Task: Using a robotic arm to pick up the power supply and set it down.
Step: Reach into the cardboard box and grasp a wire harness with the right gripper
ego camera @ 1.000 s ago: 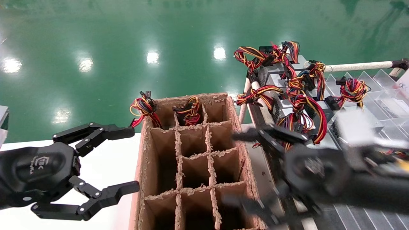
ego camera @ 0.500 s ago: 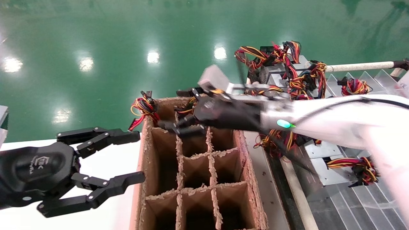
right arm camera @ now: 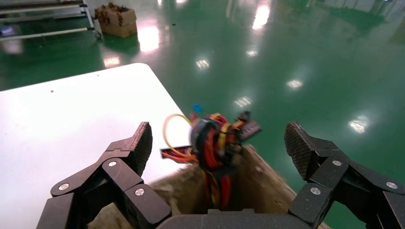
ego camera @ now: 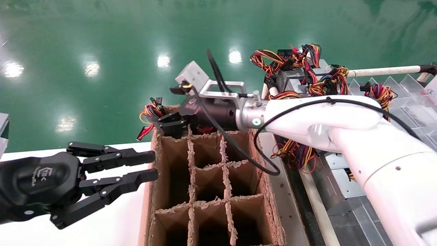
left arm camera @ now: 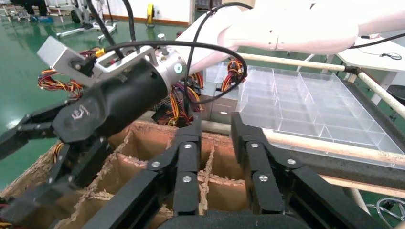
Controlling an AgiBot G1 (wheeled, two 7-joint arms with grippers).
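The power supply sits in the far-left corner cell of the cardboard box point(ego camera: 260, 164). Only its bundle of red, yellow and black wires point(ego camera: 149, 114) shows above the rim; the grey body is hidden in the cell. My right arm point(ego camera: 324, 118) reaches across the box. Its gripper point(ego camera: 166, 124) is open and empty right at that bundle. In the right wrist view the wires point(right arm camera: 212, 143) stand between and beyond the wide-spread fingers of the right gripper point(right arm camera: 219, 140). My left gripper point(ego camera: 156, 166) is open by a narrow gap, holding nothing, at the box's left wall.
The box has several cardboard cells point(left arm camera: 143, 131). A rack at the right holds several other grey units with wire bundles point(ego camera: 300, 73). A clear plastic divider tray point(ego camera: 409, 99) and a white pole point(ego camera: 382, 71) lie beyond it. A white table point(ego camera: 116, 218) is under the left gripper.
My right arm swung from the rack on the right across the box to its far-left corner, gripper open throughout. My left gripper's fingers closed to a narrow gap and edged toward the box.
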